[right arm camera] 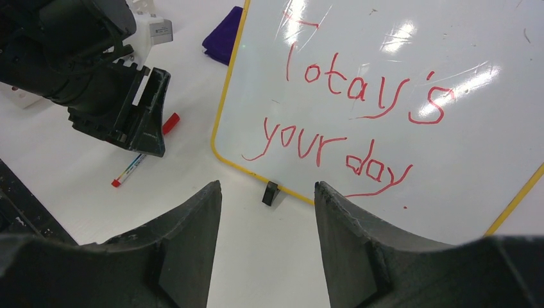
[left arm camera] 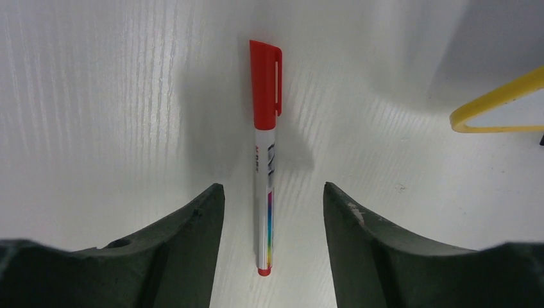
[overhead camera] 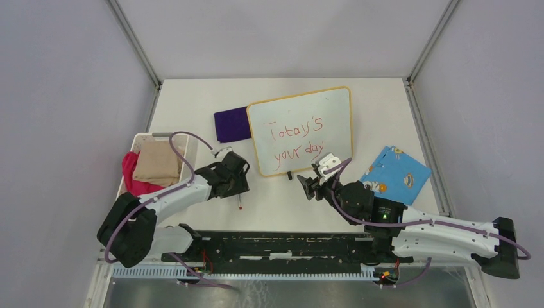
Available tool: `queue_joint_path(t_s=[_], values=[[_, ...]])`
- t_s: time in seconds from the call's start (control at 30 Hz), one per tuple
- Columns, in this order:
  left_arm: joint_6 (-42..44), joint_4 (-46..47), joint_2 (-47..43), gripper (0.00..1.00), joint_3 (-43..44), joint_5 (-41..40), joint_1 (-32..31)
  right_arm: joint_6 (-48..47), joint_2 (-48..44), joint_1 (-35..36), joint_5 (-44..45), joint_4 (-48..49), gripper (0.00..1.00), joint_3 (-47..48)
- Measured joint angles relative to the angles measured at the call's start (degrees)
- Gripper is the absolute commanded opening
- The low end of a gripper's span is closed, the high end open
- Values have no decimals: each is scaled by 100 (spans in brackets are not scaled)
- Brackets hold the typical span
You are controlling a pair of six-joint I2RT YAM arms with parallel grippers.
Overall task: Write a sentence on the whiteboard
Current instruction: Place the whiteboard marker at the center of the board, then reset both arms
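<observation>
The sentence [overhead camera: 296, 140] appears complete. My left gripper [left arm camera: 272, 189] is hanging open astride the capped marker [left arm camera: 265, 128], holding nothing. Next move, as I judge it: lifting clear.

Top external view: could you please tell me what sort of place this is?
Probably a robot test cell: two arms bolted to a white table, plain panel walls around it, and props like a whiteboard.
</observation>
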Motion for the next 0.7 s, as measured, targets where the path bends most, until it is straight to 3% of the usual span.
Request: queue_joint_path(t_s=[0.27,0.7], values=[[2,-345,-839,78,79,-144,0,-68,0,0,11,-17,62,0],[247,-933,-2286,82,942,-577,0,-173,-2,-2,59,94,72,0]])
